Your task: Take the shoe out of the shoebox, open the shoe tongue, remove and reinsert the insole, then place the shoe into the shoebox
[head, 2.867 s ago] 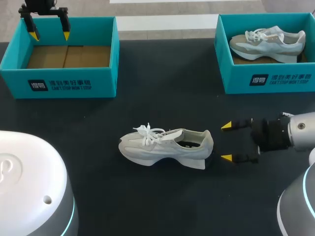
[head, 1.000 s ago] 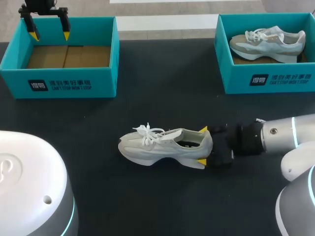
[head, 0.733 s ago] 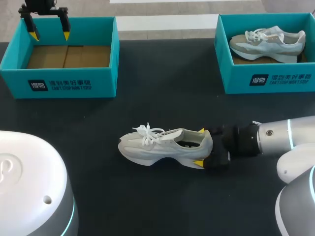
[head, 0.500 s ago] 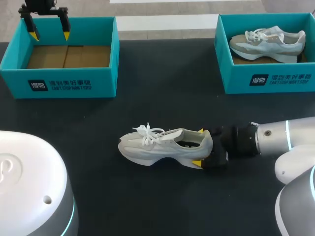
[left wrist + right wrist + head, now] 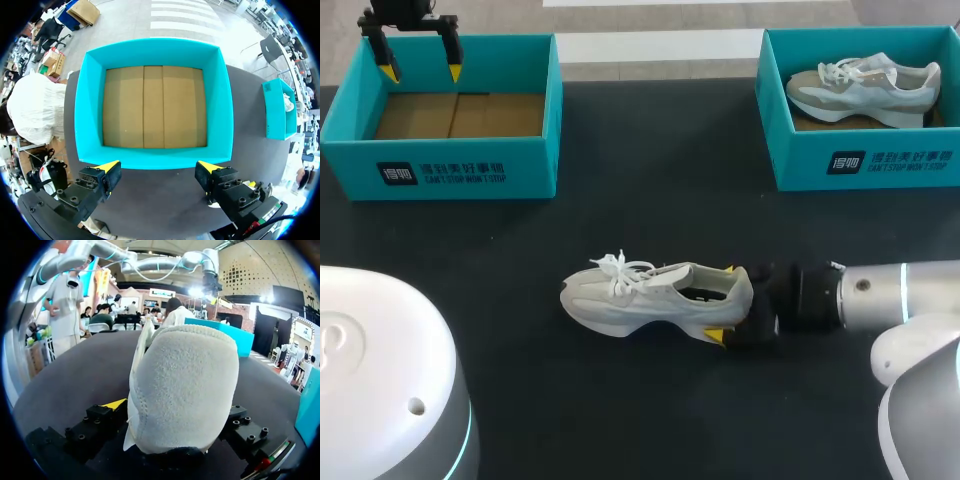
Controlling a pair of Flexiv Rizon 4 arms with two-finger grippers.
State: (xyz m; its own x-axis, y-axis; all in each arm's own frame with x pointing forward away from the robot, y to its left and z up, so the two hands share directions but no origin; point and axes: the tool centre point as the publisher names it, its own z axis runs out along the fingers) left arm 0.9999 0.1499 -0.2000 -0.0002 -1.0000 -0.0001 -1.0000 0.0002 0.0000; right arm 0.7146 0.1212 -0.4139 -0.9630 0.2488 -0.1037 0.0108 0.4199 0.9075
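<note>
Here, the shoe [image 5: 650, 295] stands on its sole in the middle of the dark surface [image 5: 650, 190], well apart from both boxes. Its toe points toward my left side and its heel toward my right. It is pale grey and white, with loose white laces bunched over the front, and the opening looks dark inside.

The right gripper [image 5: 721, 302] comes in low from the right and sits around the heel. Its fingers are spread, one to each side, with the yellow tips level with the back of the opening and close against the shoe. From the right wrist view the heel [image 5: 182, 385] fills the space between them. One yellow fingertip [image 5: 114, 404] shows just beside the heel's edge, and the other is hidden behind the shoe. Nothing shows them clamped on it.

The left gripper [image 5: 420, 70] hangs over the far left corner of the surface, above the back edge of the empty teal box [image 5: 440, 165]. Its fingers are wide apart and hold nothing. In the left wrist view the same box [image 5: 155, 52] lies open below the gripper [image 5: 159, 166], with bare brown cardboard for a floor. Both yellow tips sit over the outside of one wall.

At the far right stands a second teal box [image 5: 865, 160] with another pale shoe [image 5: 865, 88] lying in it.
</note>
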